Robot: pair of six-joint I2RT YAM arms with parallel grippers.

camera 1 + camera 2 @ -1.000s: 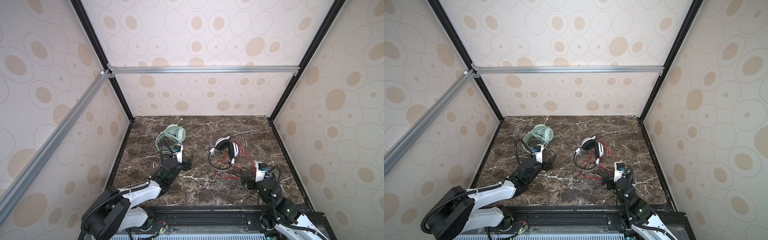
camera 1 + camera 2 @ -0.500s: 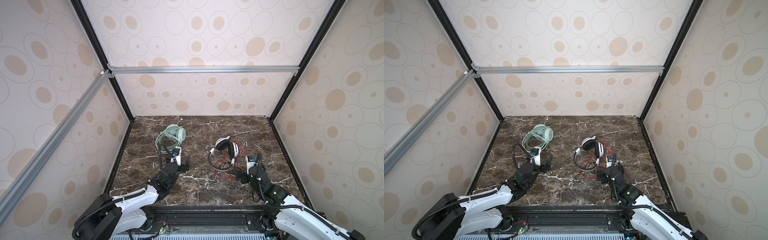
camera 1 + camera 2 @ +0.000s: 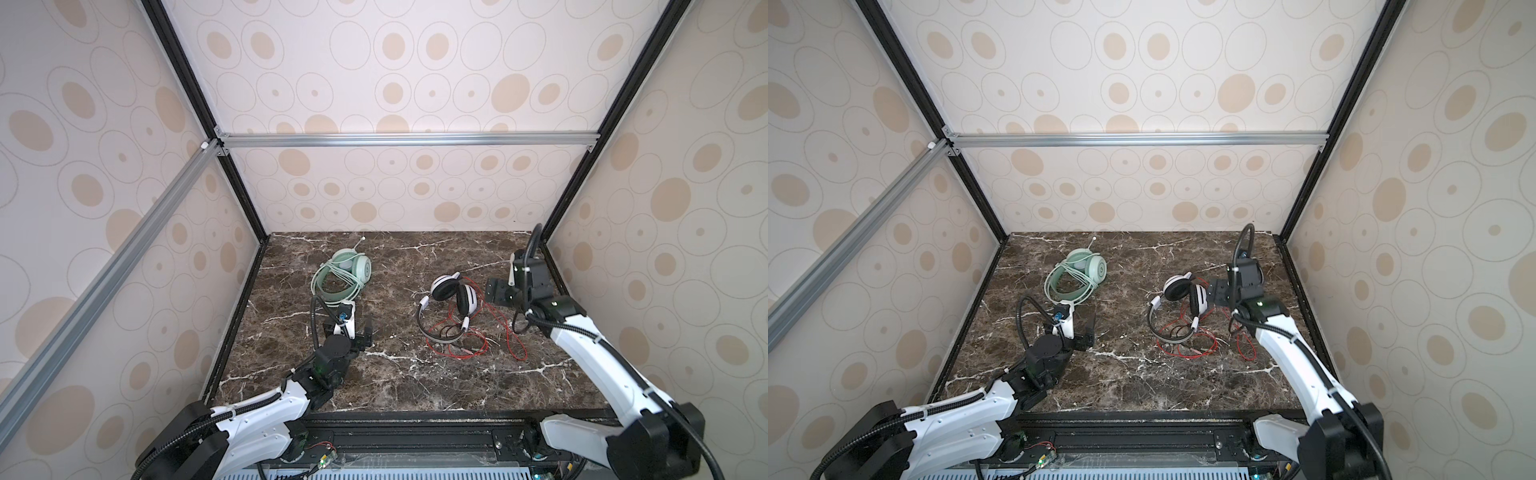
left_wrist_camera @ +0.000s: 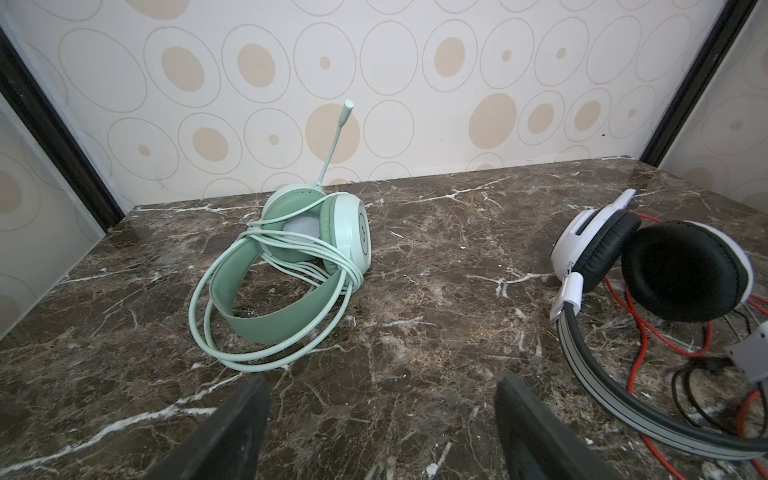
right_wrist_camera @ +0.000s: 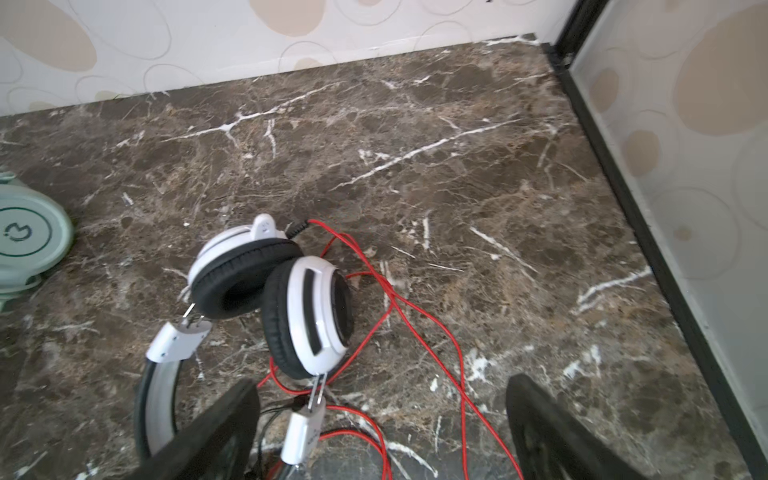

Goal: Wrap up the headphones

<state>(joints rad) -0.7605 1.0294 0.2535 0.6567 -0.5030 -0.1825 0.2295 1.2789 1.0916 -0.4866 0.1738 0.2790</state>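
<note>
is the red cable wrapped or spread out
Spread out: the red cable lies in loose loops on the table beside and under the white headphones, not wound round them.

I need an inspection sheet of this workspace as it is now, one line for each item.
Surface: brown marble tabletop with white veins.
Job's things: mint-green headset wrapped in its cable; white-and-black headset not wrapped.
Clutter: nothing seen.
Grippers: left gripper open, empty, short of the mint-green headset; right gripper open, empty, near the white-and-black headset.
Cables: pale green cable wound round its headset; red cable loose on the tabletop.
Surroundings: spotted wall panels, aluminium bar.
</note>
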